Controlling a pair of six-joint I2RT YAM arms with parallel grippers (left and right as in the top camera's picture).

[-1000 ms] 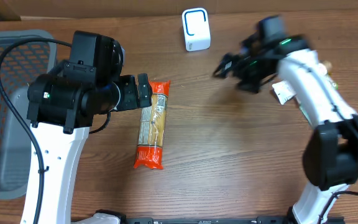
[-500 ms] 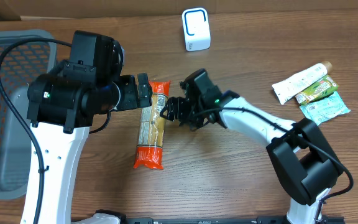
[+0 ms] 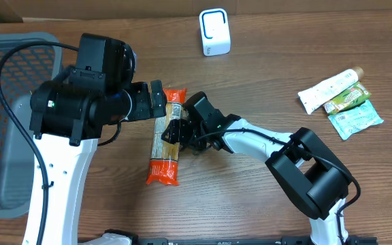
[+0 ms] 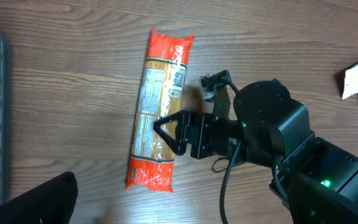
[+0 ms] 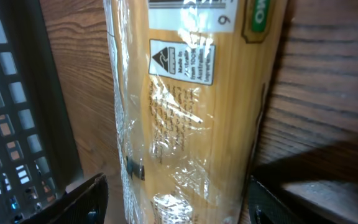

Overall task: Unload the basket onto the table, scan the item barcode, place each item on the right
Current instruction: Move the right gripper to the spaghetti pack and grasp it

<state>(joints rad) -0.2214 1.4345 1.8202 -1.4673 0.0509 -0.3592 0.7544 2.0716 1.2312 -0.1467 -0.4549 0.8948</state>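
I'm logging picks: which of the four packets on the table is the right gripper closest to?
The long spaghetti packet with orange ends, alone at centre; the right gripper straddles it. The other three packets lie together far right.

The pasta pack is a long clear sleeve of spaghetti with orange-red ends. It lies flat on the table just toward 9 o'clock of centre, printed label up, its length running 12 to 6 o'clock. The white, blue-trimmed scanner stands upright at 12 o'clock, well apart.
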